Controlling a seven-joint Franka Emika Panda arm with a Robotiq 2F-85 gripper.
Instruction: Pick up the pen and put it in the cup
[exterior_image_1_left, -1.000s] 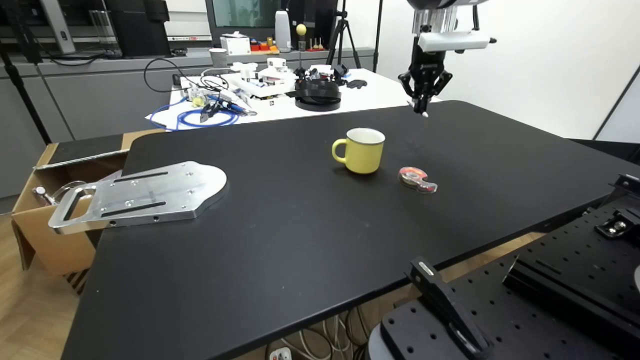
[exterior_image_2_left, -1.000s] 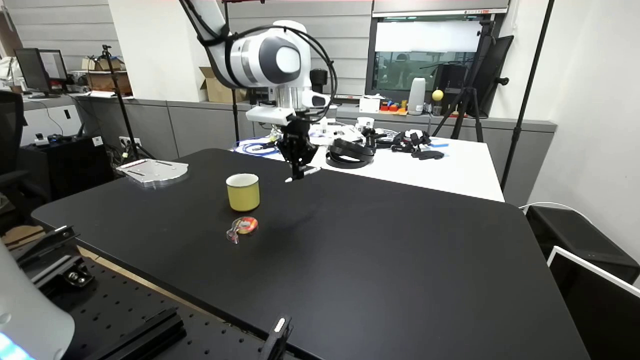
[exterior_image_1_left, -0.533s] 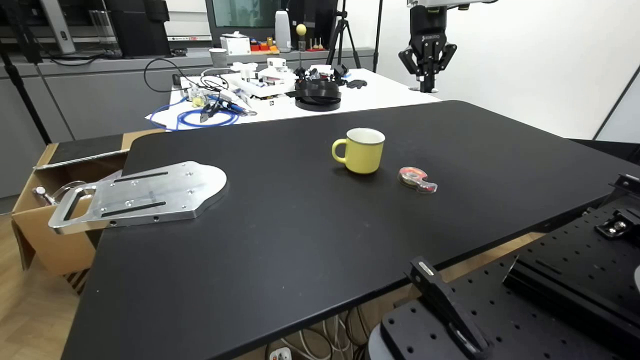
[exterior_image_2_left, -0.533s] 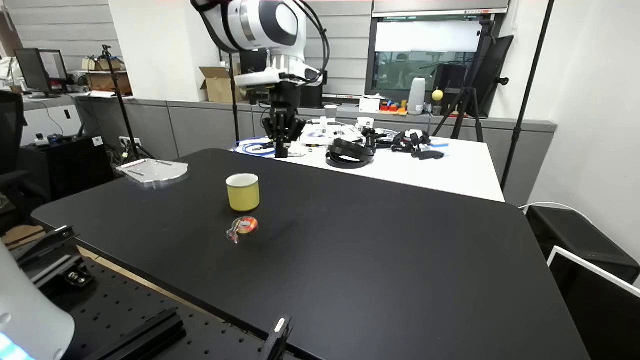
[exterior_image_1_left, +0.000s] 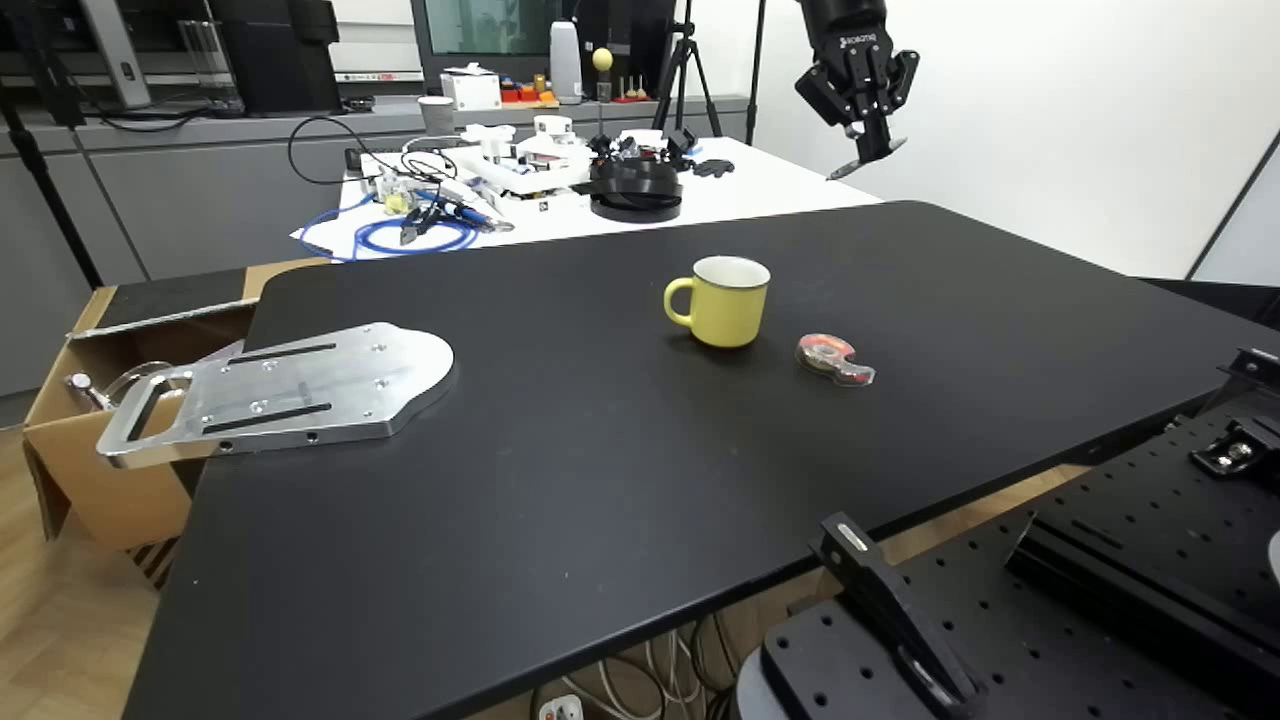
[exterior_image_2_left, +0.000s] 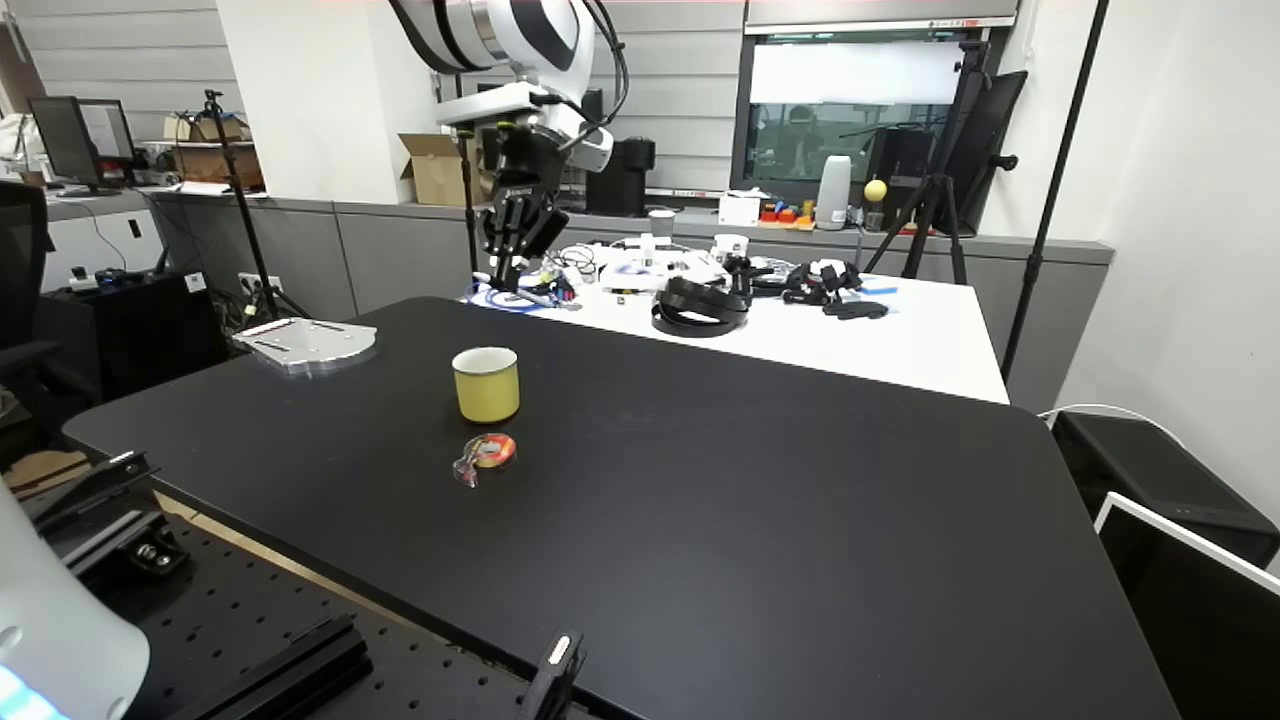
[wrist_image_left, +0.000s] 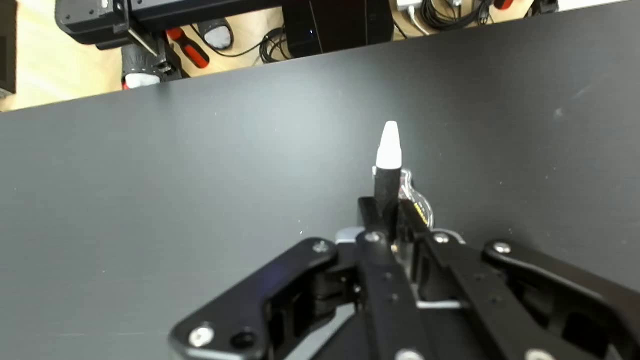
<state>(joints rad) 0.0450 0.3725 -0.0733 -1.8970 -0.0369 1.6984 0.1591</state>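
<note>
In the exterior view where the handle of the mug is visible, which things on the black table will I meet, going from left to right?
Metal plate, yellow mug, tape dispenser. The gripper and the pen it holds are in the air, so left out.

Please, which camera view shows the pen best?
The wrist view: the pen appears large, white tip and dark body distinct, though the tool partly hides it. Both exterior views show it small, poking out on both sides of the tool.

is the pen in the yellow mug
No, the pen is clamped in the end effector, which hangs raised and apart from the yellow mug.
</note>
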